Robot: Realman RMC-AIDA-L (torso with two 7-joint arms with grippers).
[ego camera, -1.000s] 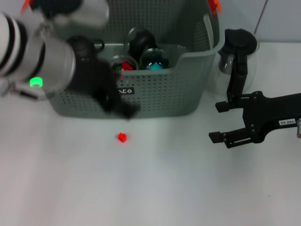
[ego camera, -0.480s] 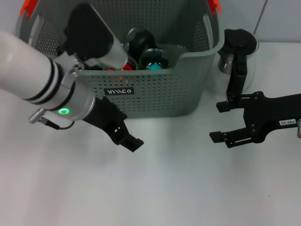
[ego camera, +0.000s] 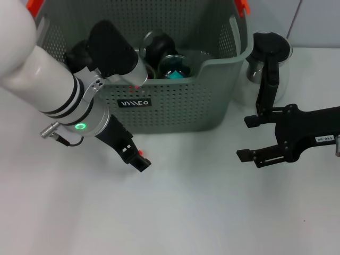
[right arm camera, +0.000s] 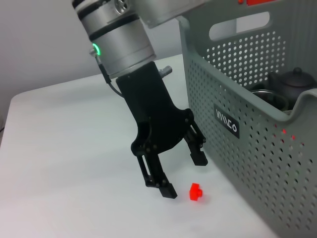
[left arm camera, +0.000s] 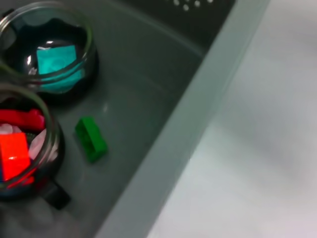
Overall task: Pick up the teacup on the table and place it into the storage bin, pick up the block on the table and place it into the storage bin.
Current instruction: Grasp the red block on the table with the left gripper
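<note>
Left tool [right arm camera: 181, 173] angled down, fingers spread astride the red block [right arm camera: 196, 192] near the basket [ego camera: 175, 106]. Block mostly hidden from overhead. Right tool [ego camera: 244, 138] open, parked right.

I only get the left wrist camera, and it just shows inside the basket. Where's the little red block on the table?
Observer: The red block lies on the table in front of the storage bin, right by the left pincer.
Operator: Is it grabbed?
Observer: No. The left pincer is open, its tips low over the table, and the block sits loose beside them.
Operator: What about the other arm?
Observer: The right pincer is open too, off to the bin's right, in front of a glass pot with a black lid.
</note>
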